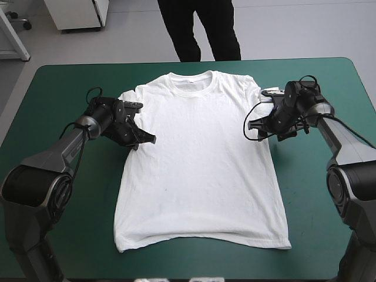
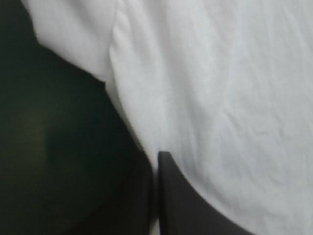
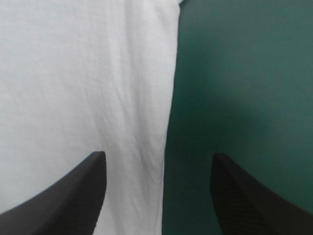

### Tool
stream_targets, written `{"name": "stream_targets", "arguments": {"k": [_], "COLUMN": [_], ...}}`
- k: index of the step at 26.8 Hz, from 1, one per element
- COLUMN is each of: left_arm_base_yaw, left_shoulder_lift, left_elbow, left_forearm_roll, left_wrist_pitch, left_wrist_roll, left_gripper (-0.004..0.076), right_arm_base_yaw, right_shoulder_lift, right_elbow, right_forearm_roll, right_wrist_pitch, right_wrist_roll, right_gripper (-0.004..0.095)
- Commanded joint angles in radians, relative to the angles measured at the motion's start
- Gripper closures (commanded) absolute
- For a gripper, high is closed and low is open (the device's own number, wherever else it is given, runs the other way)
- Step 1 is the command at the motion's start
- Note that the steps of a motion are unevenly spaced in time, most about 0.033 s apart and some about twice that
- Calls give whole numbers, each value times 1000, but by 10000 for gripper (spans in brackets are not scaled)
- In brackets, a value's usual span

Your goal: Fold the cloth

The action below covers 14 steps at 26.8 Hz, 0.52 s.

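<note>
Looking along the left claw, I see its black fingers drawn almost to a point. A thin white sliver of the T-shirt shows between them, so the claw is pinched onto the cloth's side edge. From above, this claw sits at about 9 o'clock on the T-shirt, a little toward the collar end.

The right claw stands wide open and grips nothing. One finger is over the white cloth and the other over the teal-green cover, with the T-shirt's side edge running between them. In the high view it sits at about 2 o'clock on the T-shirt.

The T-shirt lies spread flat at the middle of the table. Its collar points to 12 o'clock, toward the far edge, and its hem to 6 o'clock, near me.
</note>
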<state>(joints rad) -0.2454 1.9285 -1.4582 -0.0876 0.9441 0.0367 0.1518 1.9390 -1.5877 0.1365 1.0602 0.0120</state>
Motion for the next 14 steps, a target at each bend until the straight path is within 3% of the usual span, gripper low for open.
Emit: {"name": "stream_targets", "arguments": {"k": [1, 9, 12, 14], "left_arm_base_yaw": [-13, -13, -13, -13], "left_shoulder_lift": [-17, -17, -17, -17], "left_elbow": [-10, -10, -10, -10], "left_forearm_roll": [-55, -55, -55, -55], "left_wrist_pitch": [-26, -30, -30, -30], "left_wrist_roll": [-5, -5, -5, -5], "left_gripper": [733, 733, 733, 733], "right_arm_base_yaw": [12, 41, 41, 43], "right_shoulder_lift": [-34, 60, 73, 73], "right_elbow": [-33, -33, -31, -31], "right_forearm_roll": [-1, -1, 2, 2], "right_wrist_pitch": [-58, -52, -38, -29], "right_wrist_roll": [-12, 21, 28, 24], "right_gripper": [351, 442, 611, 797]}}
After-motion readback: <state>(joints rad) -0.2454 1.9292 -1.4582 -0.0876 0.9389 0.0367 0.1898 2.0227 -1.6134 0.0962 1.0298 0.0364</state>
